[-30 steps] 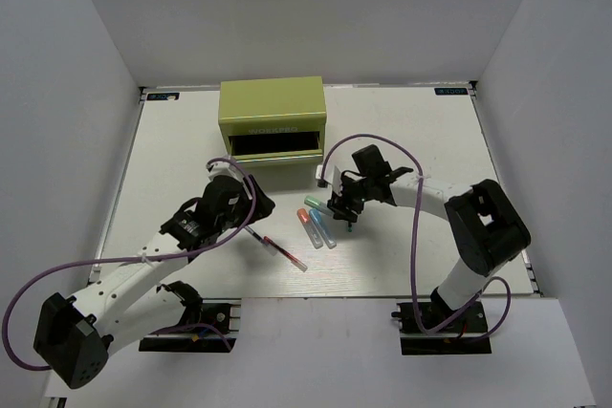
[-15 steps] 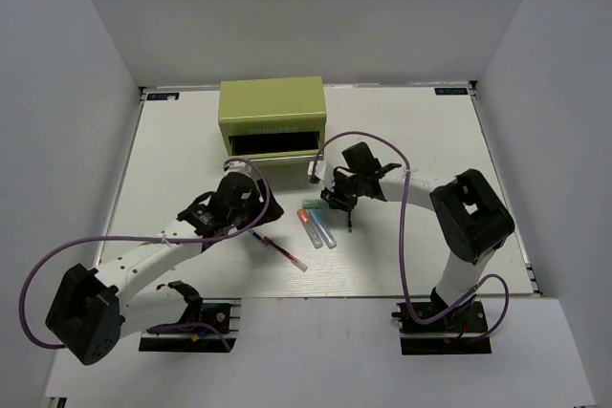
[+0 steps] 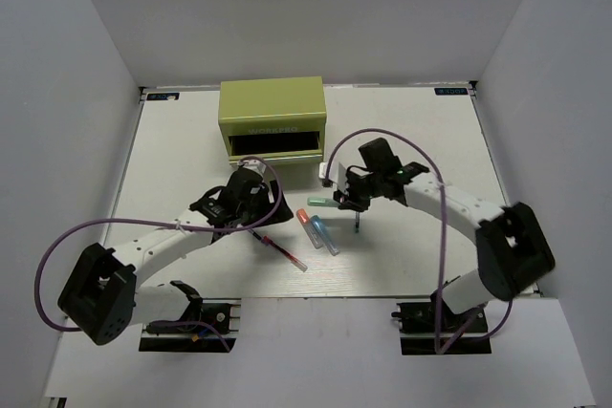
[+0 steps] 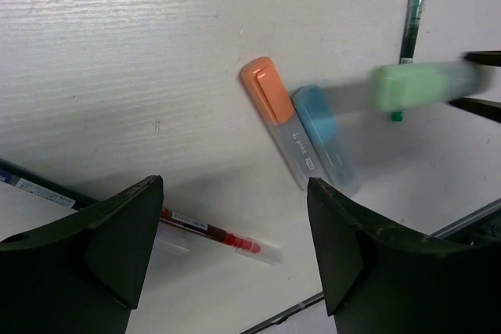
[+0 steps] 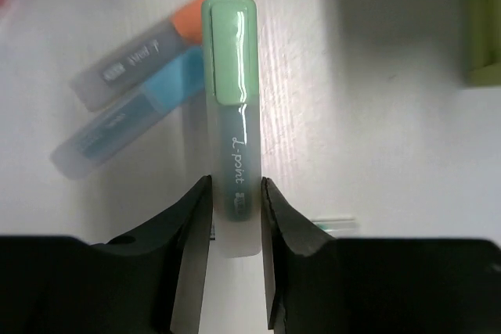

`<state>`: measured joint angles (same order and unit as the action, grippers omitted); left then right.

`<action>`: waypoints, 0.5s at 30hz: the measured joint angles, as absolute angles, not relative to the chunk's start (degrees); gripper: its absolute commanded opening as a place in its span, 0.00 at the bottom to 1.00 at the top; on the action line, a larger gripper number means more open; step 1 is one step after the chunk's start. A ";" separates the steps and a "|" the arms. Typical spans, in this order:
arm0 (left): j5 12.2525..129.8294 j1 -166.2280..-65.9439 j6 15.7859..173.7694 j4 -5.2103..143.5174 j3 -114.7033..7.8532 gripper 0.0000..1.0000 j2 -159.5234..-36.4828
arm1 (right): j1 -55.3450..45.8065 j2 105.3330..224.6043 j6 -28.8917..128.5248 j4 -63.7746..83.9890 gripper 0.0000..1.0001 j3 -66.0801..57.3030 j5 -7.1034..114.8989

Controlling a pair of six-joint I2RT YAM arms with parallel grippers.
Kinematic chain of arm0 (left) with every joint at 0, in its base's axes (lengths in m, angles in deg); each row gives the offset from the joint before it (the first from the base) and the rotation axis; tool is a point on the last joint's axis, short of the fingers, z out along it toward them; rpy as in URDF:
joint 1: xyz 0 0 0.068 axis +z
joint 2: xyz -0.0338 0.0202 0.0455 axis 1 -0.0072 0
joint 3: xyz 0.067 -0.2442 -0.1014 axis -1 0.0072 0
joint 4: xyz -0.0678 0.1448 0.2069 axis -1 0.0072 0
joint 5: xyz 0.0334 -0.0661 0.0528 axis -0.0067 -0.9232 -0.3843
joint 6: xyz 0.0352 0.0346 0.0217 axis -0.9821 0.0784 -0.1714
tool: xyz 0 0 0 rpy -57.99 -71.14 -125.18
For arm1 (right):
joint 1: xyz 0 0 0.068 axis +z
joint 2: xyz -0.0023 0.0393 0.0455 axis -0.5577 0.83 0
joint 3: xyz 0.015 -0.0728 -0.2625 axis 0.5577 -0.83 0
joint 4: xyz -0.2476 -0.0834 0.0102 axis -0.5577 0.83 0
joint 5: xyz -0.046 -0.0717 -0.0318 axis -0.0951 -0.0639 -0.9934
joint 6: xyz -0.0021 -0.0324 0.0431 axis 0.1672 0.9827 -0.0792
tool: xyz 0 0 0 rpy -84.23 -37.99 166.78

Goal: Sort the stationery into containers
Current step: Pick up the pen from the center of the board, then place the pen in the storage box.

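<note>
White table (image 3: pixel 172 160) fronts the open drawer (image 3: pixel 277 146). Right gripper (image 5: pixel 233 193) clamps the green highlighter (image 5: pixel 231 60), likely bound there; left gripper (image 4: pixel 235 217) gapes empty.

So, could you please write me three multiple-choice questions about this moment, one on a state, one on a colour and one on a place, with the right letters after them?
1. The drawer of the olive-green chest is:
A. pushed shut
B. pulled open
C. lying out on the table

2. The held highlighter in the right gripper has a cap that is:
A. orange
B. blue
C. green

3. The orange-capped highlighter lies:
A. on the table, side by side with the blue-capped highlighter
B. inside the drawer
C. on top of the chest

Answers:
1 B, as the top view shows the black inside of the drawer in front of the chest.
2 C, as the right wrist view shows a pale green cap beyond the fingers.
3 A, as both wrist views show the two together on the white surface.
</note>
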<state>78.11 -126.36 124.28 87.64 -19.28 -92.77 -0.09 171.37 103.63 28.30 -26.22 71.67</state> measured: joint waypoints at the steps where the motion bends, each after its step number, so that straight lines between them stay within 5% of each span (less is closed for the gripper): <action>1: 77.87 -126.38 124.17 87.40 -19.12 0.84 -92.53 | -0.09 168.66 103.74 29.13 0.00 -25.89 72.56; 7: 76.65 -126.45 124.10 85.93 -16.46 0.84 -90.85 | 0.21 159.06 104.05 29.33 0.00 -19.93 75.97; 15: 75.84 -126.45 124.61 84.58 -15.25 1.00 -90.67 | 1.02 173.40 104.27 25.52 0.00 -4.58 72.45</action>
<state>75.84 -126.45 124.61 84.58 -15.25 -90.67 1.02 173.40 104.27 25.52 -4.58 72.45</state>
